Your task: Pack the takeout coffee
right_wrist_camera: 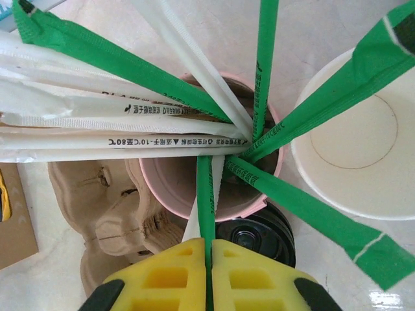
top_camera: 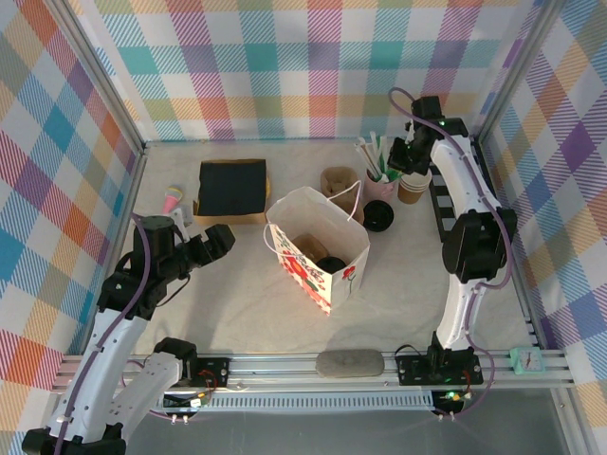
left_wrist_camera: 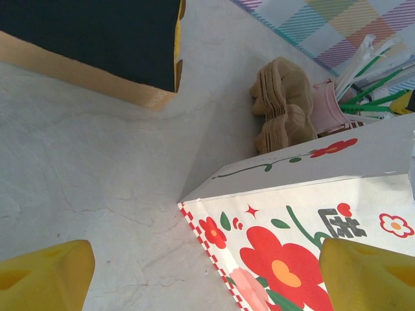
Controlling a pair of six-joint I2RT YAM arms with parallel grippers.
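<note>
Right gripper (right_wrist_camera: 209, 249): yellow fingers pressed together, clamped on a single green-wrapped straw (right_wrist_camera: 205, 194) that runs up between them into the pink cup (right_wrist_camera: 162, 188) directly ahead. More straws fan out of that cup, some in green wrappers and some in white. One white wrapper carries a line of small dark print, upside down in the right wrist view; it mixes Chinese characters with the figures 10 and 80, and the rest is too fine to read. A stack of cups, kraft outside and white inside, stands uncovered ahead and to the right of the fingers, just beside the pink cup. A black lid (right_wrist_camera: 259, 236) lies apart from it on the table, just beyond the fingertips and partly under the pink cup's rim. A stack of brown pulp carriers (right_wrist_camera: 110, 214) sits to the left of the fingers. Left gripper (left_wrist_camera: 206, 275): fingers wide apart, holding nothing, well above the table. The bag (left_wrist_camera: 292, 188) stands ahead of it and to the right, white with red flowers, green leaves and one dark Chinese character, partly cut off. A black-topped box (left_wrist_camera: 91, 32) lies ahead and to the left.
</note>
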